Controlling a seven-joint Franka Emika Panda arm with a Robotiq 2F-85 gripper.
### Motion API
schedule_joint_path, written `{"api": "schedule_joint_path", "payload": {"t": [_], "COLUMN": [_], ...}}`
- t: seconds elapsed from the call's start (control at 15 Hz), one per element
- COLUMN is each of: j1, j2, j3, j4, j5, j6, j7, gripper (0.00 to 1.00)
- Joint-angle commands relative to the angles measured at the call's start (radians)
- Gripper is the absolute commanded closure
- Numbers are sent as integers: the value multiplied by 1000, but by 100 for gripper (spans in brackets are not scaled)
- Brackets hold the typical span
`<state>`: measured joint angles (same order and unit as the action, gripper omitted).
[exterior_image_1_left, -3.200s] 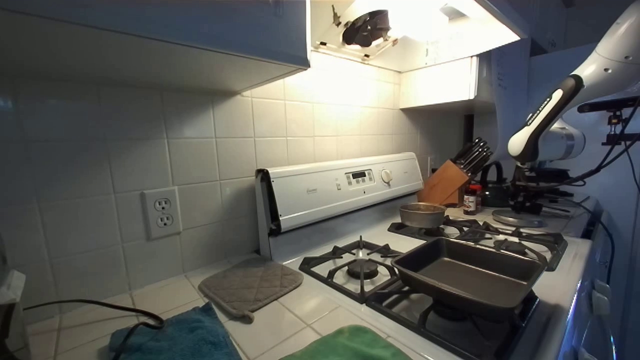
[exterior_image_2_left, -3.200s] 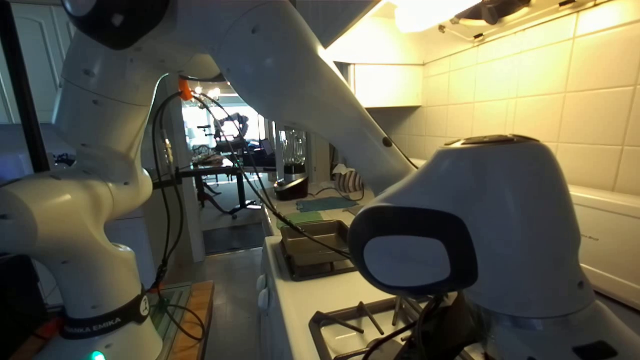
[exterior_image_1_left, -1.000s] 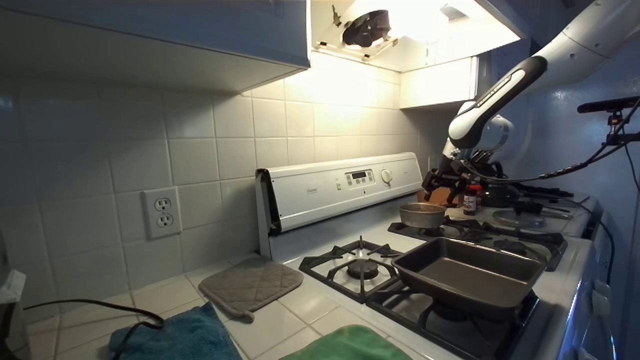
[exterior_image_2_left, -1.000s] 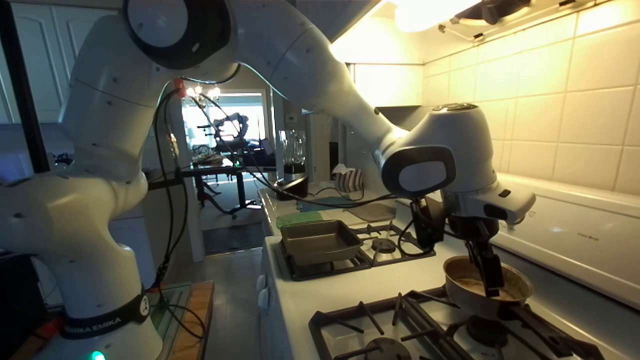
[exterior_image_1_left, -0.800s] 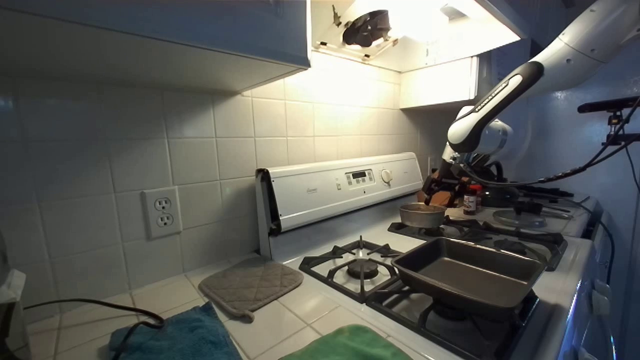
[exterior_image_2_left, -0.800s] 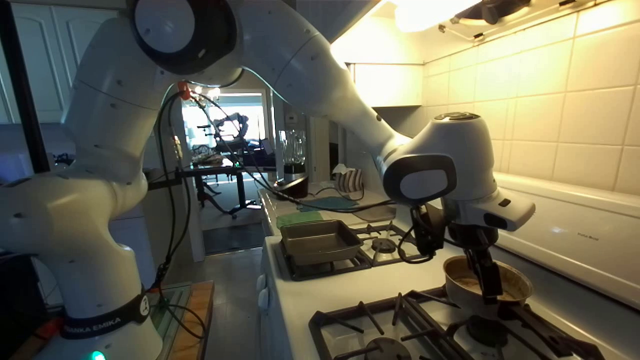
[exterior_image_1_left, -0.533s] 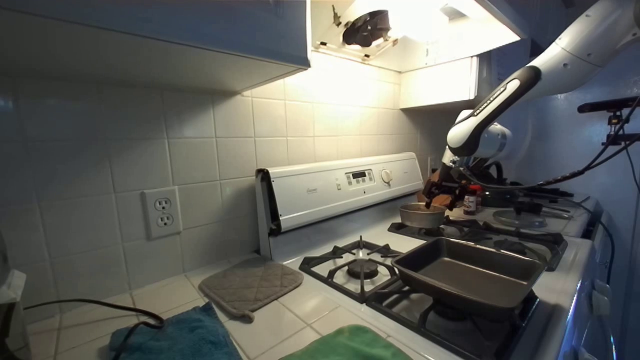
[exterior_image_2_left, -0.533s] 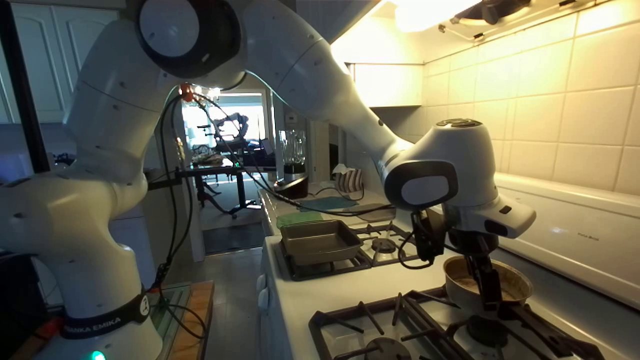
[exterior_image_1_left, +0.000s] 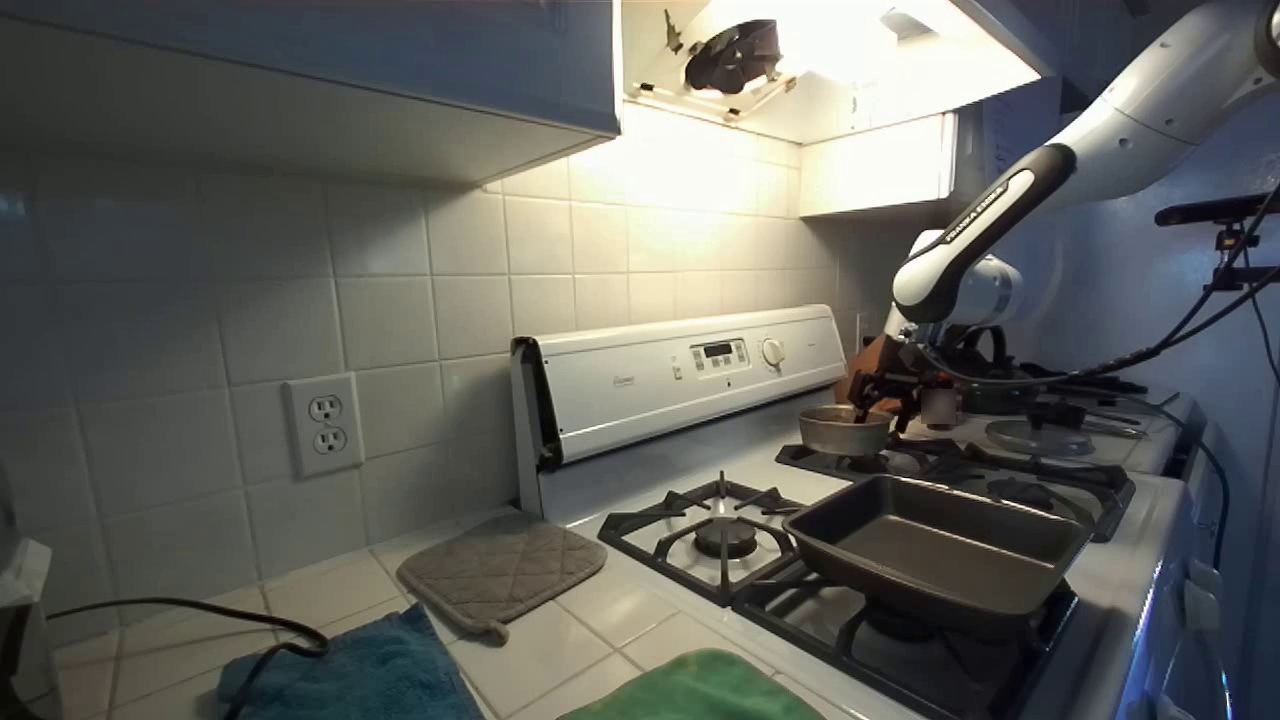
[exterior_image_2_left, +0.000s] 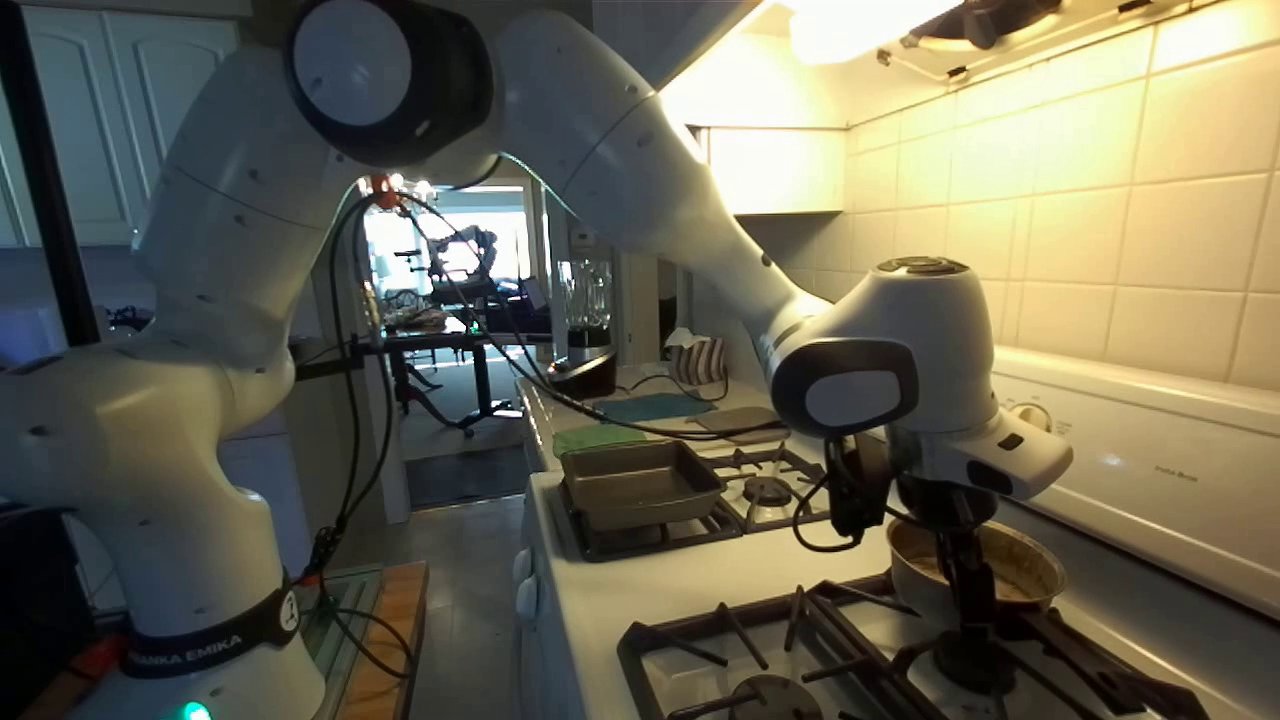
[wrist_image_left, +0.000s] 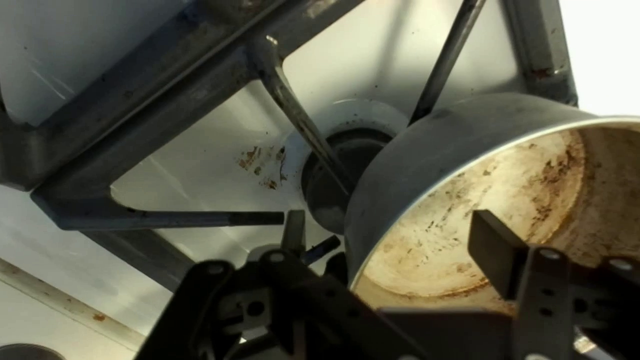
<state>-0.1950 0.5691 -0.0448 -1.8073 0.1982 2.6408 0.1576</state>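
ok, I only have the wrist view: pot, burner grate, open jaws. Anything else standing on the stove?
Observer: Yes, outside your picture: both exterior views show a dark rectangular baking pan on the stove.
Operator: Right. The jaws stand open and block part of the pot for me. Anything sticking out of it?
Observer: Yes, in an exterior view a long dark handle extends from it, pointing away from the baking pan.
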Motion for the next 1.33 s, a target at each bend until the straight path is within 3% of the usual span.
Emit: {"api": "schedule_joint_path", "payload": {"t": [0.0, 0.47, 0.53, 1.27], "j1": [19, 19, 19, 13], "j2": [21, 21, 22, -4], "j3": [-17, -18, -19, -10], "j4": [29, 21, 21, -3], "j5": [11, 10, 10, 17], "j6": [-16, -12, -11, -6], "j7": [21, 21, 20, 3], "gripper": [46, 95, 98, 99]}}
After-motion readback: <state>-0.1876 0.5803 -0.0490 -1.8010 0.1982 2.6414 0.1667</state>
